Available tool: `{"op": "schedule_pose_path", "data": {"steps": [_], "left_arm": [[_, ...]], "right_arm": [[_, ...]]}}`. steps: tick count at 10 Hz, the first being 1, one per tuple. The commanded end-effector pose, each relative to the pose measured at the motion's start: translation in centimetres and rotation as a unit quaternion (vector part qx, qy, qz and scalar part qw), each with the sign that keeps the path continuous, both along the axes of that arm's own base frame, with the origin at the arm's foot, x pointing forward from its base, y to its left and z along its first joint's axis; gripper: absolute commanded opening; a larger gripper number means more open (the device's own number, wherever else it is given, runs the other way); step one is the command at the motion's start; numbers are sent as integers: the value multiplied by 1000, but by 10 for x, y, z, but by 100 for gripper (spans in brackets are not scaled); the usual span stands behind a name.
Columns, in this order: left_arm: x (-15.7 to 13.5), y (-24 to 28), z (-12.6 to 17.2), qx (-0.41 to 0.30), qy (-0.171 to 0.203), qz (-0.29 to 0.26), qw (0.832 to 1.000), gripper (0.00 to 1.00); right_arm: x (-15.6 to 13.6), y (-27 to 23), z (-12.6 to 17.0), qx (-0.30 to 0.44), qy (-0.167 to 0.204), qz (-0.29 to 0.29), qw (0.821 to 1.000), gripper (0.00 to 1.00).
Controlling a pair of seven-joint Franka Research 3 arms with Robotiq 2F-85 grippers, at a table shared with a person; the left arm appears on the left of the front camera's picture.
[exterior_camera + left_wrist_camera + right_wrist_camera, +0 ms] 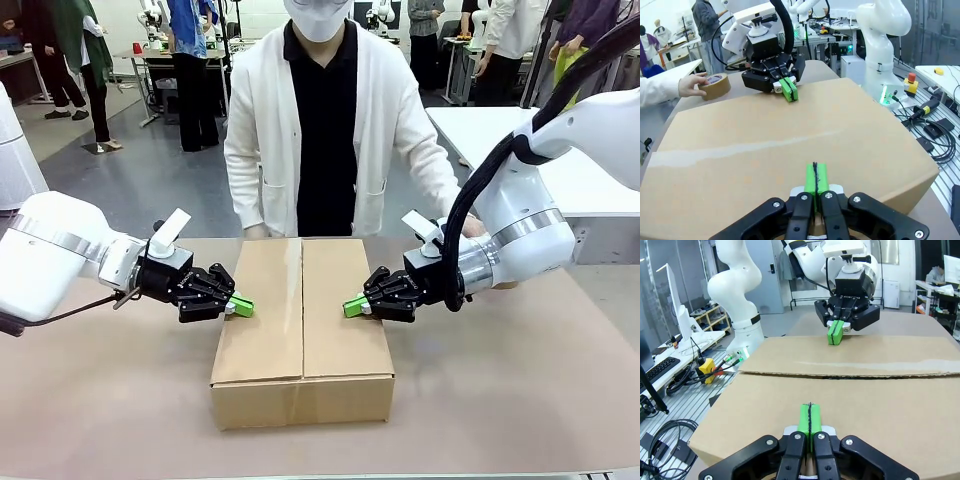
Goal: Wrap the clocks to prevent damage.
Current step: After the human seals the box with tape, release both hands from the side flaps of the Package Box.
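Observation:
A closed cardboard box (300, 320) sits mid-table, its two top flaps meeting in a seam along the middle. My left gripper (243, 306) is shut, its green tips resting on the left flap (815, 177). Facing it, my right gripper (352, 306) is shut too, tips down on the right flap (809, 421). Each wrist view shows the other gripper across the box top: the right one (789, 90) and the left one (836, 333). A shiny streak runs beside the seam. The clocks are hidden.
A person in a white cardigan (325, 130) stands at the far side of the table. One hand (690, 85) holds a roll of brown tape (716, 86) on the table beside the box. A white table (560, 150) stands at back right. Cables (935, 130) lie beyond the table's edge.

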State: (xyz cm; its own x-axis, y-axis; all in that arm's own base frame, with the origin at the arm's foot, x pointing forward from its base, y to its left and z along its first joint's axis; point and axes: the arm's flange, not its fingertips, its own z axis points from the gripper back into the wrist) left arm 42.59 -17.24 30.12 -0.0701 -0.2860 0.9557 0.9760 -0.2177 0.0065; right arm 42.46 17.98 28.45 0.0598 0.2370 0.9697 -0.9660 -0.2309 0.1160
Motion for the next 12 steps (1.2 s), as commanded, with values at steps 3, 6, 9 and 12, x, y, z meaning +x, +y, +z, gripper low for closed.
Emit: {"op": "schedule_pose_path", "data": {"steps": [3,6,9,12], "left_arm": [[0,-1,-2,4,-2,1,1000,0],[0,-1,-2,4,-2,1,1000,0],[0,-1,-2,4,-2,1,1000,0],[0,-1,-2,4,-2,1,1000,0]], "right_arm": [[-1,0,-5,-7,1,-4,1000,1],[-1,0,-5,-7,1,-4,1000,1],[-1,0,-5,-7,1,-4,1000,1],[-1,0,-5,-7,1,-4,1000,1]]}}
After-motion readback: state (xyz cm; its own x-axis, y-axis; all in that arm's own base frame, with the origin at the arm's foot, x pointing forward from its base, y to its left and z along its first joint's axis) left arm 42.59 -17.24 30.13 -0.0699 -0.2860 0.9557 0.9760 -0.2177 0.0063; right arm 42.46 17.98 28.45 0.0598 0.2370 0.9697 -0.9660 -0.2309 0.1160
